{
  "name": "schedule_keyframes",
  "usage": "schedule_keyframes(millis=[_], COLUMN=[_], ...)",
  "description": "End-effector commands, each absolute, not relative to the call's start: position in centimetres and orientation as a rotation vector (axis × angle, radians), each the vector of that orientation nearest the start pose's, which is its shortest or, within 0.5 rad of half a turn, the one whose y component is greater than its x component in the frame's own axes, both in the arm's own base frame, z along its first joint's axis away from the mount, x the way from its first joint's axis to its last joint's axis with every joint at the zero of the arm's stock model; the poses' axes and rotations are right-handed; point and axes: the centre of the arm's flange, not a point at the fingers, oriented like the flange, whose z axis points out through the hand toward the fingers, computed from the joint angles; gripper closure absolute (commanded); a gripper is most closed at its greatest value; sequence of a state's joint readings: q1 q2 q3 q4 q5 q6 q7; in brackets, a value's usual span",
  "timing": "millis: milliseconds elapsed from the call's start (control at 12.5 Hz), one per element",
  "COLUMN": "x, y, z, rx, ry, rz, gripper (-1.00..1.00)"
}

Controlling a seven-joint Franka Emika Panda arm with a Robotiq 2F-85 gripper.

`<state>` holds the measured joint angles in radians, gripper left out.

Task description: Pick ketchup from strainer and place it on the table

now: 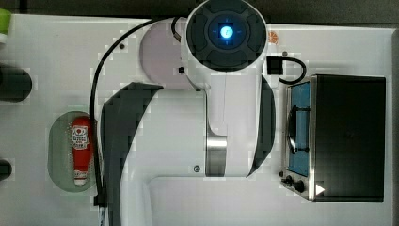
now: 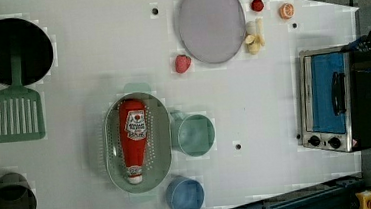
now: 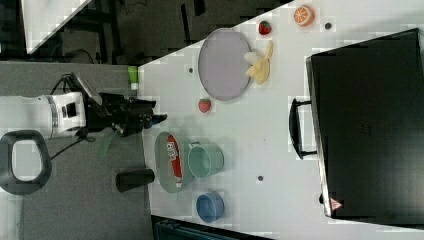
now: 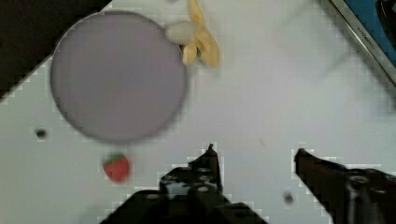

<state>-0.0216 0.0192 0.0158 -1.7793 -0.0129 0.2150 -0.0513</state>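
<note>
The ketchup (image 2: 133, 136), a red squeeze bottle with a white label and cap, lies lengthwise in the pale green oval strainer (image 2: 160, 136) on the white table (image 2: 94, 56). The top view shows the ketchup (image 1: 81, 148) in the strainer (image 1: 59, 150) at its left, beside the arm. In the right view my gripper (image 3: 160, 119) hangs high above bare table, apart from the strainer (image 3: 164, 175) and ketchup (image 3: 173, 155). In the wrist view the gripper (image 4: 255, 156) is open, nothing between its fingers (image 4: 210, 158), over bare table (image 4: 280, 93).
A green mug (image 2: 194, 134) touches the strainer; a blue cup (image 2: 185, 195) stands near it. A grey plate (image 2: 210, 22), strawberry (image 2: 182, 63), banana (image 2: 254, 36) and orange (image 2: 286, 10) lie beyond. A toaster oven (image 2: 331, 100), green spatula (image 2: 16, 113) and black pan (image 2: 15, 51) sit at the sides.
</note>
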Motion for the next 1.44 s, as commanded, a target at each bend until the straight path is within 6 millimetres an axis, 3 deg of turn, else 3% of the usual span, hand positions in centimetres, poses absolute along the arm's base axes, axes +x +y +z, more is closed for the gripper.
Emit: schedule_keyframes(millis=[80, 240, 480, 960, 1440], x=[47.4, 47.5, 47.6, 46.9, 44.6], y=[-0.1, 1.9, 6.7, 19.0, 30.6], z=[60.2, 59.8, 58.9, 55.9, 48.9], rx=[-2.898, -2.931, -3.005, -3.129, -3.157], ry=[1.245, 1.192, 1.068, 0.744, 0.366], rz=[0.076, 0.082, 0.096, 0.062, 0.061], gripper=[-0.58, -0.99, -1.00, -1.00, -1.00])
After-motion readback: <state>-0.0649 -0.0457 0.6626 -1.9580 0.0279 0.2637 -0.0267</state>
